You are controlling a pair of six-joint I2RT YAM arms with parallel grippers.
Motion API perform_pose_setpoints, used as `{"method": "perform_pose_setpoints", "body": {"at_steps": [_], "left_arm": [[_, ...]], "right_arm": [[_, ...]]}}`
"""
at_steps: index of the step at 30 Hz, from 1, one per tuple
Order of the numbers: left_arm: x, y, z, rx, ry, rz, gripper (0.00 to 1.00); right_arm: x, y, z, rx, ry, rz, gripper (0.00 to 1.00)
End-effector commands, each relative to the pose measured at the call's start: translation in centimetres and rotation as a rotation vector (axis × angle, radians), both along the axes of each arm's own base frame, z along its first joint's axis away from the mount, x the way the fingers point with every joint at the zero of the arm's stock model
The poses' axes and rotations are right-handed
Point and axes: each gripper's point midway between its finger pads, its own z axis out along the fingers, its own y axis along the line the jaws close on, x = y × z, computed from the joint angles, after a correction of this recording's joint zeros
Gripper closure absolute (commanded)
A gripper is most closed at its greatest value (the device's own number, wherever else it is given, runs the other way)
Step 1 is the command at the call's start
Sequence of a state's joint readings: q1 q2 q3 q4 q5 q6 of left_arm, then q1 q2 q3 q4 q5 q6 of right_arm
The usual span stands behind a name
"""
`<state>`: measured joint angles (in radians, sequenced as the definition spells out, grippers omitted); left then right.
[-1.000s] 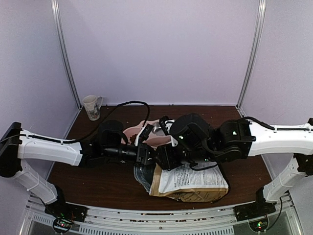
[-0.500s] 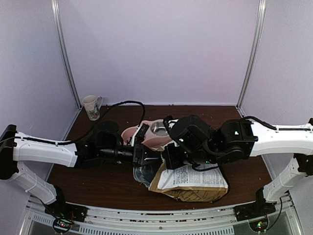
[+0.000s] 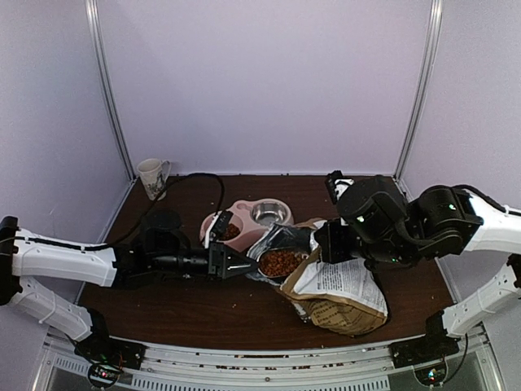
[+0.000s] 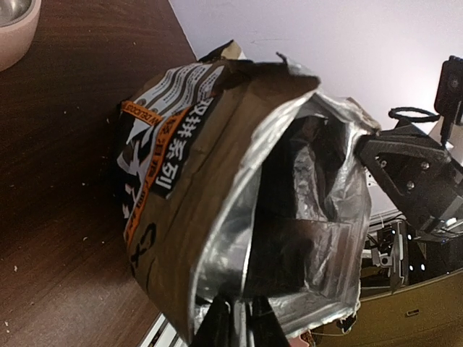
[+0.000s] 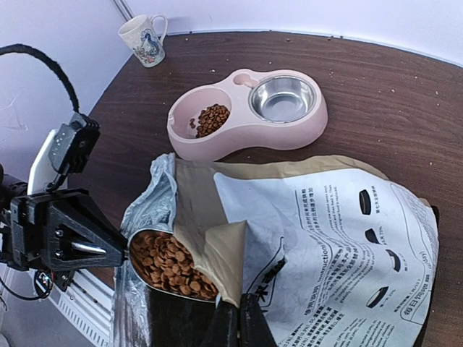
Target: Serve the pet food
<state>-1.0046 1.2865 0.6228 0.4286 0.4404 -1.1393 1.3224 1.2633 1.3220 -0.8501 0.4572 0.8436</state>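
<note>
Pet food (image 3: 281,262) fills a metal scoop (image 5: 168,262) at the mouth of the tan paper bag (image 3: 342,287). My left gripper (image 3: 244,263) is shut on the scoop's handle; in the left wrist view its fingers (image 4: 217,325) pinch the handle at the bottom edge, with the bag's foil mouth (image 4: 318,181) beyond. My right gripper (image 5: 239,327) is shut on the bag's tan flap (image 5: 224,253) just right of the scoop. A small heap of pet food (image 5: 212,119) lies in the left well of the pink double bowl (image 5: 239,141).
The bowl's right well holds a bare steel insert (image 5: 282,99). A printed mug (image 3: 152,177) stands at the back left corner. A black cable (image 3: 195,183) loops over the table behind the left arm. Crumbs dot the brown table (image 3: 187,305).
The right gripper has shut on the bag flap and drawn back to the right, uncovering the bowl. The left arm has pulled back left and the filled scoop now shows at the bag mouth.
</note>
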Motion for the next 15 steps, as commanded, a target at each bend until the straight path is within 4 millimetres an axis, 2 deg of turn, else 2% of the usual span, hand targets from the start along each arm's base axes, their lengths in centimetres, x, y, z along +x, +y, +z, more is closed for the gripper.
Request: {"method": "perform_pose_setpoints", "body": {"at_steps": [1,7,15], "left_arm": [[0.7,0.7,3.1,-0.109,-0.037,0.046,1.00],[0.4,1.7,4.5,-0.199,-0.015,0.038,1.00],[-0.8,2.7,5.4,-0.285,0.053,0.010,1.00]], "right_arm": [[1.0,-3.2,-0.7,-0.074,-0.038,-0.098,1.00],[1.2,-4.0,-0.7,-0.057,-0.043,-0.128,1.00],[1.4,-4.2,-0.1,-0.020,-0.051,-0.145,1.00]]}}
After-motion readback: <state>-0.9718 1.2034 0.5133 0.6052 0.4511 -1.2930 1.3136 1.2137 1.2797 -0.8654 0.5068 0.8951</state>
